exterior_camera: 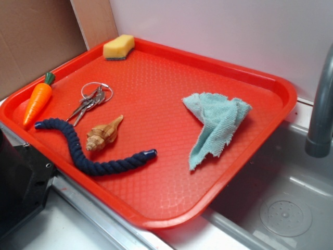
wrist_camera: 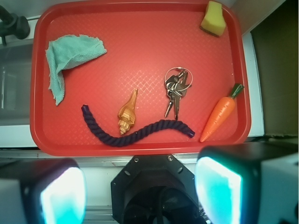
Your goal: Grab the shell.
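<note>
The shell [exterior_camera: 104, 134] is a small tan-brown spiral conch lying on the red tray [exterior_camera: 156, 94], its pointed tip toward the tray's far side. In the wrist view the shell [wrist_camera: 127, 113] lies near the tray's near edge, just above the dark blue rope [wrist_camera: 135, 132]. My gripper [wrist_camera: 140, 193] is open and empty, its two glowing pads [wrist_camera: 217, 189] wide apart, high above and off the tray's near edge [wrist_camera: 140, 148]. The gripper itself does not show in the exterior view.
On the tray lie a key bunch [exterior_camera: 89, 101], an orange toy carrot [exterior_camera: 37, 101], a dark blue rope [exterior_camera: 93, 156], a yellow sponge [exterior_camera: 118, 47] and a light blue cloth [exterior_camera: 216, 125]. A sink [exterior_camera: 291, 208] with a grey faucet [exterior_camera: 320, 114] is at the right. The robot base [exterior_camera: 21, 182] stands at the left.
</note>
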`<control>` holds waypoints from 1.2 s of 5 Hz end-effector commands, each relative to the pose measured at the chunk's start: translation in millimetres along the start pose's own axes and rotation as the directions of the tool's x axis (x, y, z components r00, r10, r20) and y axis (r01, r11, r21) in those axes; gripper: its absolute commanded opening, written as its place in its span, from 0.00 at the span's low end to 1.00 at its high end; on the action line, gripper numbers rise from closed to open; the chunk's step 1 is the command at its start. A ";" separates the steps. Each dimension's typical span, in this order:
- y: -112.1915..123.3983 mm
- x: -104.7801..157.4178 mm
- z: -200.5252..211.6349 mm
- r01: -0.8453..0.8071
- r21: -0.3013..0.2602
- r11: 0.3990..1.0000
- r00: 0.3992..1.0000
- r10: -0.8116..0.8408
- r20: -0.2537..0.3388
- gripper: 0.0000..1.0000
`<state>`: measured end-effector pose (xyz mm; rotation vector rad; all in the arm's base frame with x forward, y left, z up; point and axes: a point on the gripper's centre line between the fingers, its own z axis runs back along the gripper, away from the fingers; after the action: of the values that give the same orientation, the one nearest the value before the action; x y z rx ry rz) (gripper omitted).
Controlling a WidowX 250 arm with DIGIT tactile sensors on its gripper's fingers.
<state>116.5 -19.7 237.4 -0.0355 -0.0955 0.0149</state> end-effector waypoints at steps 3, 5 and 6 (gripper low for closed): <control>6.2 6.6 -36.5 -0.326 -0.137 0.935 0.944 0.329 0.001 1.00; 11.3 31.1 -104.9 -0.482 -0.074 0.873 0.875 0.485 0.014 1.00; 9.0 36.3 -136.4 -0.490 -0.034 0.871 0.871 0.491 0.016 1.00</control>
<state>162.0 -16.7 99.5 -0.0789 -0.0826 0.5183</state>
